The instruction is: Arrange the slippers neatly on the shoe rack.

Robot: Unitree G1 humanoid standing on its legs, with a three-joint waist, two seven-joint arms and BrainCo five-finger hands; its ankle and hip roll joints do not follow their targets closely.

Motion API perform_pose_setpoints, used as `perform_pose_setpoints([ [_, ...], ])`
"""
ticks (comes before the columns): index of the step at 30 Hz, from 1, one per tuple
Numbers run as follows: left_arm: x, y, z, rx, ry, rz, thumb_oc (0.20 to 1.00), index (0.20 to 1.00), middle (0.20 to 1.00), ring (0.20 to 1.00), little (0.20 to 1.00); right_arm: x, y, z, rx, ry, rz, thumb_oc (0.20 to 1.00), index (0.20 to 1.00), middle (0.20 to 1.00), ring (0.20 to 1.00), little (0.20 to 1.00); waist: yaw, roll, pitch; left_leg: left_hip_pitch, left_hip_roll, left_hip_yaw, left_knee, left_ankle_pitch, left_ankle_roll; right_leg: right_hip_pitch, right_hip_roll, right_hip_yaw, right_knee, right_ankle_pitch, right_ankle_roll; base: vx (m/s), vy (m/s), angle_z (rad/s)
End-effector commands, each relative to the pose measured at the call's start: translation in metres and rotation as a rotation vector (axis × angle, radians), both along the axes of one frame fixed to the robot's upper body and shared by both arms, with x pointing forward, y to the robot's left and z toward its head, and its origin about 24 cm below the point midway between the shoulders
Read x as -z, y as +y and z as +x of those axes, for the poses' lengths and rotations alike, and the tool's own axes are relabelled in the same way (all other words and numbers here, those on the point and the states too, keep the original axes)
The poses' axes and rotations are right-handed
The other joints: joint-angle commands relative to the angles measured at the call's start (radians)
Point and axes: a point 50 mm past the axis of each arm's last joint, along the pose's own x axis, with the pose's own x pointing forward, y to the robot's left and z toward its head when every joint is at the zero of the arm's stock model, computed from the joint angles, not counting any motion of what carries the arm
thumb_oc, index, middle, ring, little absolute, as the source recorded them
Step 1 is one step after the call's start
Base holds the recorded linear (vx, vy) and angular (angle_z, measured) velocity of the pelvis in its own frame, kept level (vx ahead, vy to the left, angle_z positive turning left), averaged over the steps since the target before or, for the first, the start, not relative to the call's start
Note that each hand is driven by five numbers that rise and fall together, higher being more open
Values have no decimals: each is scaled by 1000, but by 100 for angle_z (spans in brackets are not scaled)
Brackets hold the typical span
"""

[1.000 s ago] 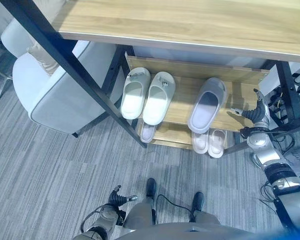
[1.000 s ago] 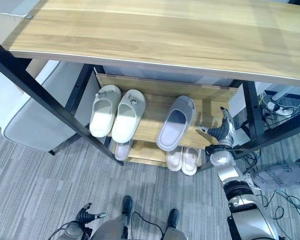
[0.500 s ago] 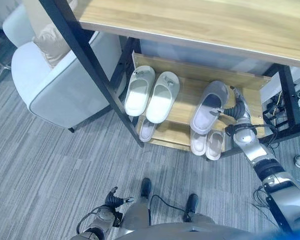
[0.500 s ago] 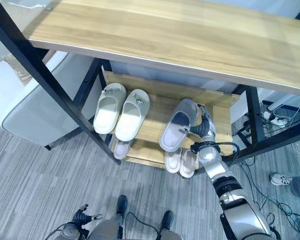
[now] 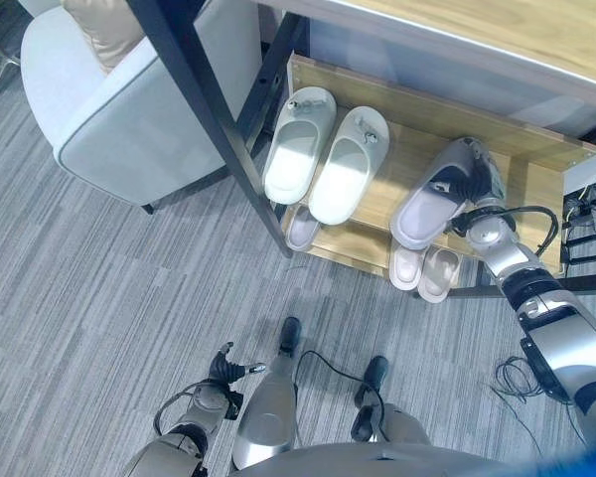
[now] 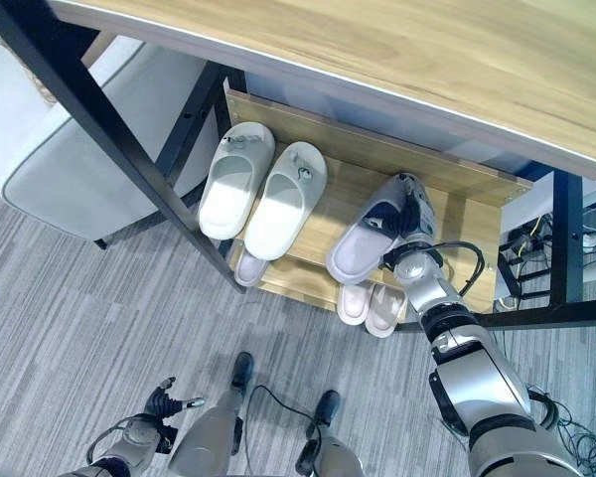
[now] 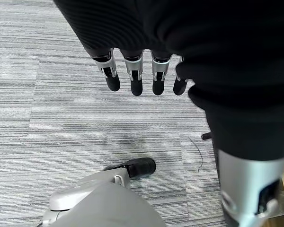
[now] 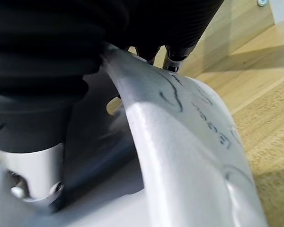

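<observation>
A grey slipper (image 5: 422, 211) lies on the top shelf of the wooden shoe rack (image 5: 541, 189), right of a white pair (image 5: 326, 161). My right hand (image 5: 474, 187) rests on the slipper's upper strap. In the right wrist view the strap (image 8: 180, 123) passes between the thumb, which sits inside the slipper, and the fingers (image 8: 173, 59) over its top. My left hand (image 5: 228, 373) hangs low beside me over the carpet, its fingers (image 7: 135, 78) relaxed and holding nothing.
On the lower shelf lie a pale pair (image 5: 424, 270) and a single pale slipper (image 5: 303, 227). A wooden tabletop (image 6: 427, 60) overhangs the rack, and its black slanted leg (image 5: 209, 109) crosses in front. A grey armchair (image 5: 119, 109) stands to the left. Cables lie to the right.
My right hand has moved left from beside the rack's right end onto the grey slipper and is starting to close on its strap. The camera has shifted. The left hand stays put.
</observation>
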Motion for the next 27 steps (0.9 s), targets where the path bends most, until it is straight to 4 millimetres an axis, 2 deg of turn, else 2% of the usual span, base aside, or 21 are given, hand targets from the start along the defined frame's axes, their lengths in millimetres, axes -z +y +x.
perform_pose_setpoints([
  [1, 2, 3, -3, 1, 22, 23, 1000, 1000, 1000, 1000, 1000, -7, -11, 2, 28, 5, -35, 200, 200, 200, 200, 200, 20, -11, -22, 45, -25, 58, 5, -115, -13, 24, -21, 16, 44, -35, 49, 0, 0, 0],
  [5, 1, 3, -2, 3, 20, 28, 1000, 1000, 1000, 1000, 1000, -4, -10, -1, 37, -18, -44, 200, 200, 200, 200, 200, 13, -8, -23, 52, -24, 64, 5, -118, -12, 26, -20, 20, 47, -40, 47, 0, 0, 0],
  [8, 2, 1, -2, 1, 23, 21, 1000, 1000, 1000, 1000, 1000, -10, -4, -9, -6, -104, -80, 200, 200, 200, 200, 200, -4, -3, -31, 65, -21, 70, 5, -126, -7, 29, -21, 26, 53, -47, 46, 15, 14, -3],
  [11, 2, -1, -3, -3, 17, 17, 1000, 1000, 1000, 1000, 1000, -14, -6, -27, -28, -200, -70, 200, 200, 200, 200, 200, -22, 5, -37, 83, -18, 75, 5, -131, -4, 38, -20, 31, 60, -53, 47, -2, 6, -3],
  [12, 1, -1, 0, -4, 7, 18, 1000, 1000, 1000, 1000, 1000, -23, -2, -38, -60, -289, -63, 200, 200, 200, 200, 200, -31, 9, -36, 88, -15, 77, 5, -132, -4, 41, -19, 32, 62, -56, 47, -46, -44, -2],
  [14, 1, -1, -1, -10, 8, 14, 1000, 1000, 1000, 1000, 1000, -21, 2, -57, -116, -332, -54, 200, 200, 200, 200, 200, -49, 12, -46, 109, -10, 82, 5, -139, -2, 54, -13, 36, 70, -70, 43, -5, -75, -5],
  [16, 6, -2, -11, -14, 38, 8, 1000, 1000, 1000, 1000, 1000, -8, 7, -77, -179, -303, 3, 200, 200, 200, 200, 200, -64, 10, -58, 136, -2, 87, 5, -143, -6, 76, -6, 37, 78, -83, 39, 8, -98, -14],
  [18, 10, -2, -22, -40, 71, -8, 1000, 1000, 1000, 1000, 1000, 24, 21, -106, -265, -206, 176, 200, 200, 200, 200, 200, -97, 22, -72, 172, 7, 97, 5, -147, -10, 101, 3, 43, 93, -106, 30, -14, -107, -20],
  [19, 12, -2, -26, -48, 80, -11, 1000, 1000, 1000, 1000, 1000, 32, 24, -113, -284, -167, 213, 200, 200, 200, 200, 200, -102, 26, -77, 178, 9, 98, 5, -147, -11, 107, 5, 42, 94, -111, 27, -30, -116, -12],
  [20, 13, -1, -30, -59, 87, -17, 1000, 1000, 1000, 1000, 1000, 49, 28, -128, -311, -87, 243, 200, 200, 200, 200, 200, -108, 34, -82, 188, 13, 99, 5, -146, -14, 116, 9, 39, 101, -121, 21, -46, -111, -10],
  [22, 12, 2, -31, -90, 73, -28, 1000, 1000, 1000, 1000, 1000, 77, 35, -145, -324, 18, 499, 200, 200, 200, 200, 200, -122, 52, -90, 207, 20, 102, 5, -142, -21, 130, 21, 46, 103, -130, 11, -47, -105, -9],
  [25, 10, 6, -30, -149, 44, -51, 1000, 1000, 1000, 1000, 1000, 89, 42, -150, -378, 105, 457, 200, 200, 200, 200, 200, -115, 73, -100, 214, 37, 86, 5, -127, -33, 155, 41, 34, 94, -150, -2, -65, -142, -4],
  [27, 16, 6, -47, -163, 95, -41, 1000, 1000, 1000, 1000, 1000, 88, 47, -148, -420, 116, 415, 200, 200, 200, 200, 200, -93, 86, -86, 212, 51, 58, 13, -108, -49, 167, 51, 5, 124, -188, -23, -108, -163, 19],
])
